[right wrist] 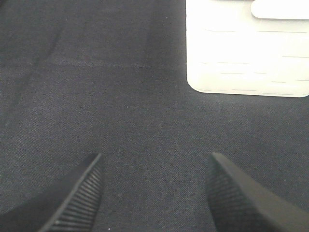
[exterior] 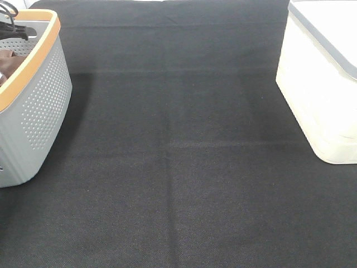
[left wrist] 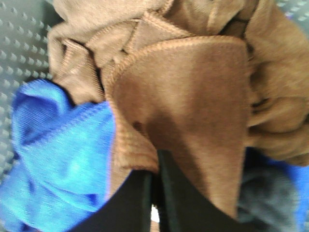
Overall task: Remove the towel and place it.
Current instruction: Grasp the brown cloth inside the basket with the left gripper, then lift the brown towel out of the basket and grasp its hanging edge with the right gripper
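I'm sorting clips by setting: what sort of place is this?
Probably a lab bench staged for laundry handling: a table covered in black cloth, a grey perforated basket holding a brown towel, and a white bin.

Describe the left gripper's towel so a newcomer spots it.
Find the orange-rimmed grey basket at the left of the table. Inside, the left gripper pinches the brown towel. It is brown, unlike the blue cloth and dark grey cloth beside it.
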Controlling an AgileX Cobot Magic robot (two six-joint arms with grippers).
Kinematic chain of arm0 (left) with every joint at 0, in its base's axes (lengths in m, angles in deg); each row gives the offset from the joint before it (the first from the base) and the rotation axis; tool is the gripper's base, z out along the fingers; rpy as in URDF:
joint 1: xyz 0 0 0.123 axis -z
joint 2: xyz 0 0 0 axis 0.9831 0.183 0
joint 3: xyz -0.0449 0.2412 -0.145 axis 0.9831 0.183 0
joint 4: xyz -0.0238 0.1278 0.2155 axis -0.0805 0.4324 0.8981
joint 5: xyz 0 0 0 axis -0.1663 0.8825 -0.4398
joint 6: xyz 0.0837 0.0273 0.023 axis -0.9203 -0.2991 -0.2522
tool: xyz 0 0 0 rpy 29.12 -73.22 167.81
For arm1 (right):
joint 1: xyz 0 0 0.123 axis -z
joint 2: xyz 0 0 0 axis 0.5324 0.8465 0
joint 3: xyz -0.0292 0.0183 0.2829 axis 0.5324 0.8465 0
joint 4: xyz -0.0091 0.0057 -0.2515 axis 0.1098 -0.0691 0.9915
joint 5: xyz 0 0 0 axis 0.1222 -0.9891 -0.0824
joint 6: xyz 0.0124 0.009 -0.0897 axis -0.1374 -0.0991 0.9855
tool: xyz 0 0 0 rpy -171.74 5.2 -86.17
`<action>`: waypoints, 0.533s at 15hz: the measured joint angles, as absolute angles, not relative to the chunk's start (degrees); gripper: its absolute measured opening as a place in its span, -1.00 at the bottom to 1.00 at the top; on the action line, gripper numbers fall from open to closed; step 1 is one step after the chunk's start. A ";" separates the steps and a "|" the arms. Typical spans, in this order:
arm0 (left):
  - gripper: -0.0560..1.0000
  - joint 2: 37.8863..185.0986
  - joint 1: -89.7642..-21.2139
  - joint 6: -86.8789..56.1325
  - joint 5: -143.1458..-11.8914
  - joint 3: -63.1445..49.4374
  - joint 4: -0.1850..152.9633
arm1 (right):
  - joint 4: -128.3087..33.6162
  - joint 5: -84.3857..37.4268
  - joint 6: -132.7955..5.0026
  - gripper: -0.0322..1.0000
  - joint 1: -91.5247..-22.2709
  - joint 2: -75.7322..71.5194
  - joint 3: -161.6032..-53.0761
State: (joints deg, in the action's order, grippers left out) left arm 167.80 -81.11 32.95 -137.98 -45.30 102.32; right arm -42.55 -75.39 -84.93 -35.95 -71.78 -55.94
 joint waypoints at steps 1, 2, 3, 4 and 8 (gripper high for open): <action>-0.89 167.80 -81.11 31.98 -138.21 -45.30 102.84 | -42.55 -75.39 -84.93 0.21 -35.95 -71.78 -55.94; -0.89 167.80 -81.11 31.00 -139.98 -46.21 103.29 | -42.55 -75.39 -84.93 0.21 -35.95 -71.78 -55.94; -0.89 167.80 -81.11 30.55 -141.76 -47.59 103.29 | -42.55 -75.39 -84.93 0.21 -35.95 -71.78 -55.94; -0.89 167.80 -81.11 30.55 -141.76 -47.59 103.29 | -42.55 -75.39 -84.93 0.21 -35.95 -71.78 -55.94; -0.89 166.53 -81.11 26.13 -143.02 -56.64 98.37 | -42.55 -75.39 -84.93 0.21 -35.95 -71.78 -55.94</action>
